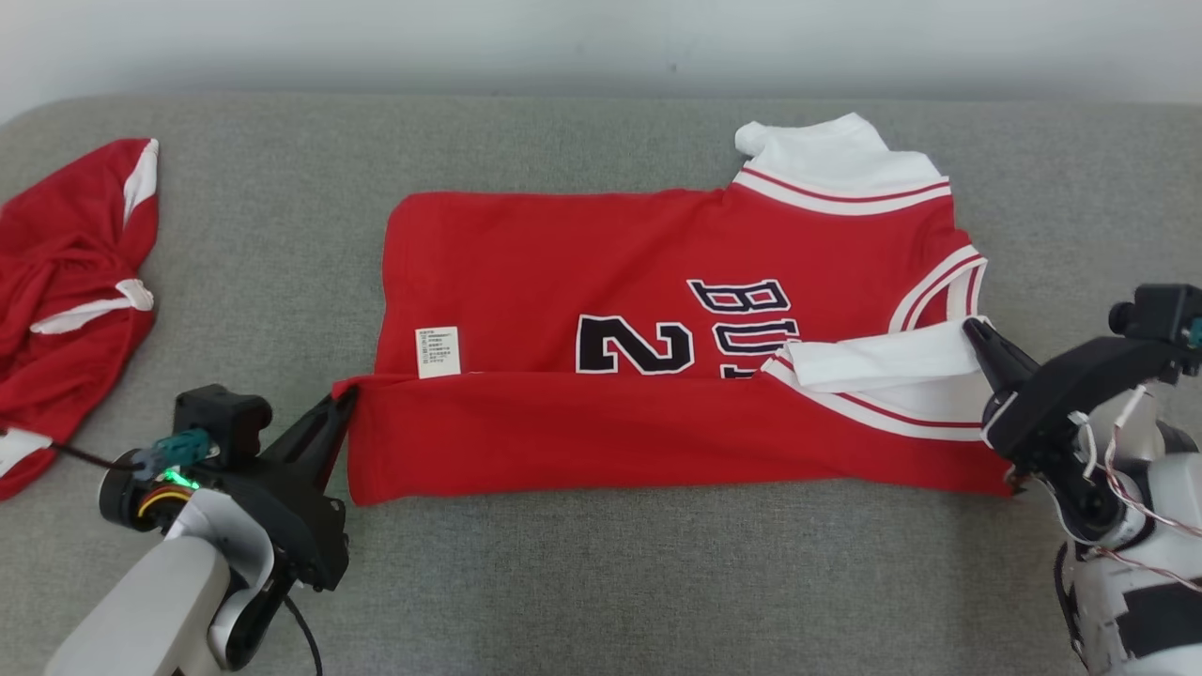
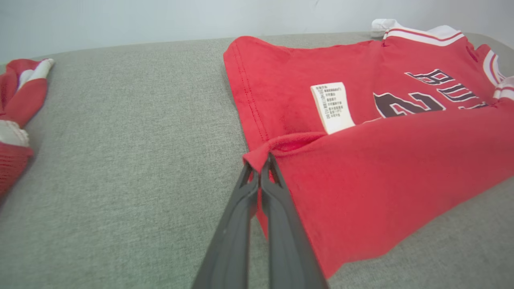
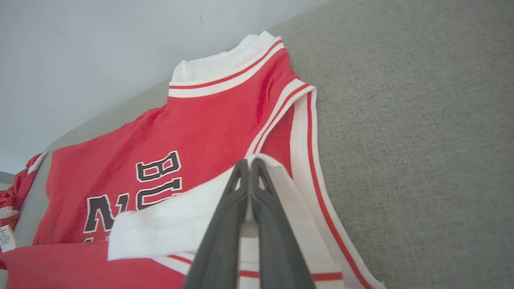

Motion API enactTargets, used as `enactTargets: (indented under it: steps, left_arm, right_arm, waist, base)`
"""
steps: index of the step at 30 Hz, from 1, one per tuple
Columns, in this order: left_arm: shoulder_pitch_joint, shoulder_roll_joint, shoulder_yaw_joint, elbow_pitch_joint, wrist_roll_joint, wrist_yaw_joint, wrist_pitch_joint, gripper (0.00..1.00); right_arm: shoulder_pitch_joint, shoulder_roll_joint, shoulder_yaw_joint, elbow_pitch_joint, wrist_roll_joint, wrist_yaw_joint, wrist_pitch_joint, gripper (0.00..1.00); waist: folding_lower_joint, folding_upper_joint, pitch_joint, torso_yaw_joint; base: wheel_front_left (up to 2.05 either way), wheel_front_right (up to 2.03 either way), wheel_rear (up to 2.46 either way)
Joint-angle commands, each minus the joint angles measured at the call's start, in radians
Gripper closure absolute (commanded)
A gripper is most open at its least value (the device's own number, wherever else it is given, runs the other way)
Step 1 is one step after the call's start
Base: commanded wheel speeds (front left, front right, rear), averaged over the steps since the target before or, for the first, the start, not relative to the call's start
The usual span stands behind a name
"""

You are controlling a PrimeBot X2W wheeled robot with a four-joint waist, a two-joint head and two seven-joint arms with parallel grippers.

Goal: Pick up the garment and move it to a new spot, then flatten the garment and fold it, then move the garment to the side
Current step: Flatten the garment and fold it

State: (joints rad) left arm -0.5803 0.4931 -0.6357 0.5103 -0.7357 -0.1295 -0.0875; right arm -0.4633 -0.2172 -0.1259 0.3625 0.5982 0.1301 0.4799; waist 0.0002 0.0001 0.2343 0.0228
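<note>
Gripping state, left: left gripper (image 1: 346, 394) (image 2: 263, 160) closed on the garment (image 1: 563, 272) (image 2: 381, 180) (image 3: 200, 132); fingers pressed together, left hem corner of red cloth pinched at the tips, at the lower left of the head view.
Gripping state, right: right gripper (image 1: 973, 330) (image 3: 249, 162) closed on the same item; tips clamp the white shoulder strap (image 1: 883, 361) (image 3: 168, 228) at the right end, fingers pressed together with no gap.
Support: grey fabric surface (image 1: 657, 582); bare along the near side between the two arms.
Near fold: red band turned over onto the body of the item; free edge spans from one pinch point to the other and covers the lower parts of the printing.
Location of task item: centre of the support, laid sideways, hem to the left, shoulders to the right.
Tag: white care label (image 1: 438, 352) (image 2: 331, 106), just beyond the fold edge, close to the left pinch point.
Printing: dark numeral (image 1: 634, 343) reading "2", white-outlined; dark lettering (image 1: 747, 314) just to its right; both partly hidden under the fold.
Far right corner: far strap (image 1: 826, 155) (image 3: 225, 66), white with a red stripe.
Far left: second red garment (image 1: 66, 282) (image 2: 16, 100), crumpled, red with white trim, well apart from the folded one.
Background: pale wall (image 1: 563, 38) behind the far edge of the support.
</note>
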Motion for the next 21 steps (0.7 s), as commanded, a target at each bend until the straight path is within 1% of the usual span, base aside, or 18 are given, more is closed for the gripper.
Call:
enactTargets:
  steps: [1,3,7,8,9,10,11,16,19,21]
  left_arm:
    - [-0.021,-0.006,-0.017,0.018,-0.016,0.000,0.001,1.00]
    - [-0.048,0.003,-0.049,0.047,-0.036,0.000,0.000,1.00]
    - [-0.075,0.013,-0.096,0.090,-0.077,0.000,-0.027,1.00]
    - [-0.081,0.014,-0.107,0.100,-0.086,0.000,-0.037,1.00]
    - [-0.086,0.017,-0.115,0.111,-0.092,0.000,-0.050,0.85]
    - [-0.088,0.018,-0.124,0.121,-0.098,0.000,-0.066,0.44]
    - [-0.091,0.016,-0.132,0.132,-0.103,0.000,-0.080,0.00]
    - [-0.089,0.008,-0.144,0.183,-0.095,0.000,-0.146,0.00]
    - [-0.053,0.000,-0.123,0.186,-0.089,0.008,-0.168,0.00]
    - [-0.022,-0.001,-0.100,0.168,-0.088,0.019,-0.175,0.00]
  right_arm:
    - [-0.026,-0.006,0.016,0.025,-0.011,0.001,-0.018,1.00]
    - [-0.059,-0.012,0.039,0.067,-0.013,0.001,-0.050,1.00]
    - [-0.106,-0.016,0.092,0.128,-0.018,0.001,-0.152,1.00]
    - [-0.114,-0.017,0.107,0.140,-0.014,0.001,-0.178,0.87]
    - [-0.122,-0.019,0.124,0.152,-0.010,0.001,-0.200,0.43]
    - [-0.127,-0.017,0.128,0.168,0.005,0.001,-0.216,0.00]
    - [-0.130,-0.018,0.133,0.180,0.015,0.001,-0.234,0.00]
    - [-0.108,-0.059,0.187,0.209,0.016,0.001,-0.341,0.00]
    - [-0.074,-0.087,0.201,0.203,0.035,0.001,-0.403,0.00]
    - [-0.041,-0.112,0.224,0.192,0.017,0.001,-0.438,0.00]
  waist:
    - [-0.0002,-0.0001,0.019,0.001]
    - [-0.0002,-0.0001,0.027,-0.004]
    - [-0.0002,-0.0001,0.033,-0.014]
    - [-0.0002,-0.0001,0.033,-0.016]
    - [-0.0002,-0.0001,0.032,-0.017]
    - [-0.0002,-0.0001,0.031,-0.017]
    - [-0.0002,-0.0001,0.029,-0.017]
    - [-0.0002,-0.0001,0.008,-0.015]
    - [-0.0002,-0.0001,-0.011,-0.012]
    - [-0.0002,-0.0001,-0.020,-0.012]
  base:
    - [0.00,0.00,0.00]
    - [0.00,0.00,0.00]
    - [0.00,0.00,0.00]
    - [0.00,0.00,0.00]
    - [0.00,0.00,0.00]
    - [0.00,0.00,0.00]
    - [0.00,0.00,0.00]
    - [0.00,0.00,0.00]
    - [0.00,0.00,0.00]
    - [0.00,0.00,0.00]
